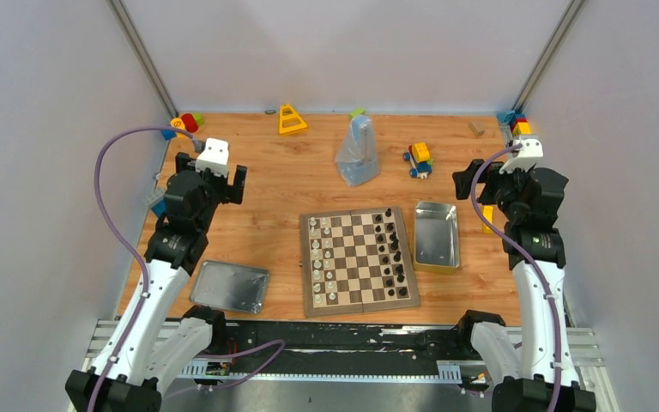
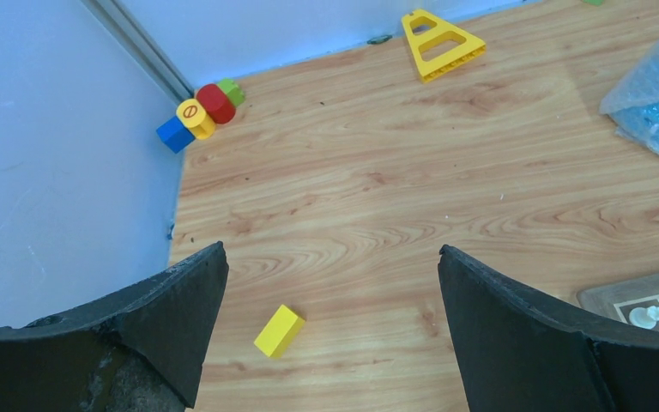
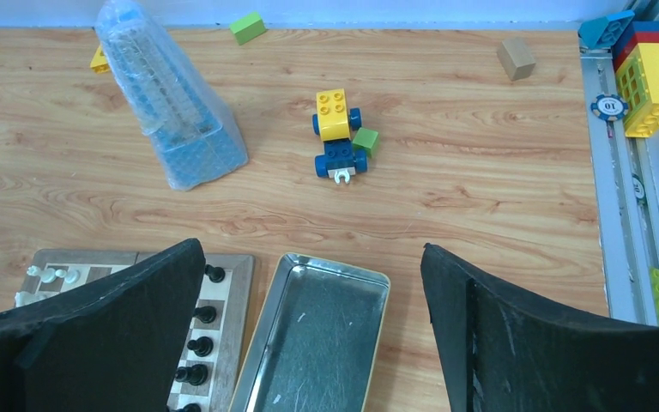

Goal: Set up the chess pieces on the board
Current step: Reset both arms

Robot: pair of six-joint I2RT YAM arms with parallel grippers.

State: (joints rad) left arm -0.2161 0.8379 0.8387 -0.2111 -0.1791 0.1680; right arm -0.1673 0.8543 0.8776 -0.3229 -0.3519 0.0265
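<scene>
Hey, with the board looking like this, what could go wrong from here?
1. The black pieces and white pieces stand packed in tight rows on the board. The wide right fingers would likely topple neighbours if they went in to adjust one.
2. The tin lies close beside the board's right edge. A nudge while reaching in could push it into the board and shake the black pieces.
</scene>
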